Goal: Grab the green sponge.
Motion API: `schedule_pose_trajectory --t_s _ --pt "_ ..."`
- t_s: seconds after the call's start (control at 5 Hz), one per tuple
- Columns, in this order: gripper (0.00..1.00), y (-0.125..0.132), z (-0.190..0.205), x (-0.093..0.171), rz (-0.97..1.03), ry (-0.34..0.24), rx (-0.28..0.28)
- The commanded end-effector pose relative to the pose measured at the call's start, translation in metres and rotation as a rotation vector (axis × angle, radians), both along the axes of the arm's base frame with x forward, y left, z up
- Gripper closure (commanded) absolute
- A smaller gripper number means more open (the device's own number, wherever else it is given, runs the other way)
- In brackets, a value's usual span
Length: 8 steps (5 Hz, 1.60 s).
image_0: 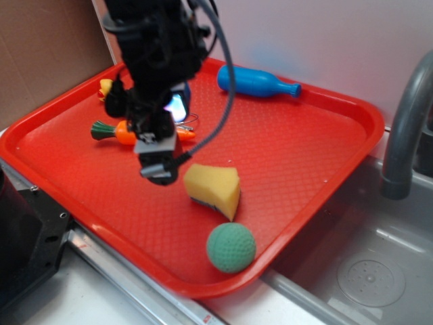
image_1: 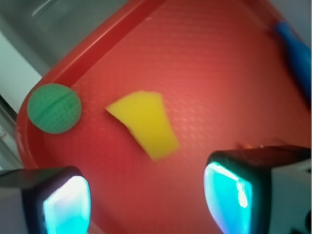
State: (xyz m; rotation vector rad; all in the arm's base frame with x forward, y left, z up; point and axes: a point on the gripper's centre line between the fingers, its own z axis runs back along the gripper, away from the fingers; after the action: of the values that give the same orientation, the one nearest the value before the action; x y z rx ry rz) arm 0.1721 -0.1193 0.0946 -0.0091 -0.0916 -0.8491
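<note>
Nearest me, the green ball (image_0: 231, 248) sits by the front rim of the red tray (image_0: 325, 183). Just behind it lies the sponge (image_0: 214, 189), yellow face up, dark scouring layer underneath, clear of the ball. My end effector (image_0: 160, 169) hangs just left of the sponge with its pads (image_1: 66, 204) spread apart and nothing between them, so I judge it's lining up. Beyond are a toy carrot (image_0: 122, 133) and blue bottle (image_0: 256, 82).
</note>
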Motion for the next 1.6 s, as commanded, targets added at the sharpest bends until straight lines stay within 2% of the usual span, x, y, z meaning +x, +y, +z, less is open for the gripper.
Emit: schedule_pose_trajectory --t_s 0.0,0.2,0.4,0.6,0.8,1.0,1.2,1.4 --pt "0.0 -0.017 -0.048 0.025 -0.114 0.04 0.051" --pt "0.17 -0.015 -0.066 0.023 -0.125 0.076 0.057" --pt "1.0 -0.011 -0.06 0.021 -0.107 0.059 0.056" --pt "1.0 0.004 -0.035 0.017 -0.007 0.036 0.041" --pt "1.0 0.041 0.012 0.003 0.243 0.042 0.075" --pt "1.0 0.08 0.053 -0.009 0.492 0.082 0.103" --pt "1.0 0.122 0.102 -0.034 0.742 0.081 0.08" --pt "1.0 0.124 0.14 -0.044 0.991 0.062 0.025"
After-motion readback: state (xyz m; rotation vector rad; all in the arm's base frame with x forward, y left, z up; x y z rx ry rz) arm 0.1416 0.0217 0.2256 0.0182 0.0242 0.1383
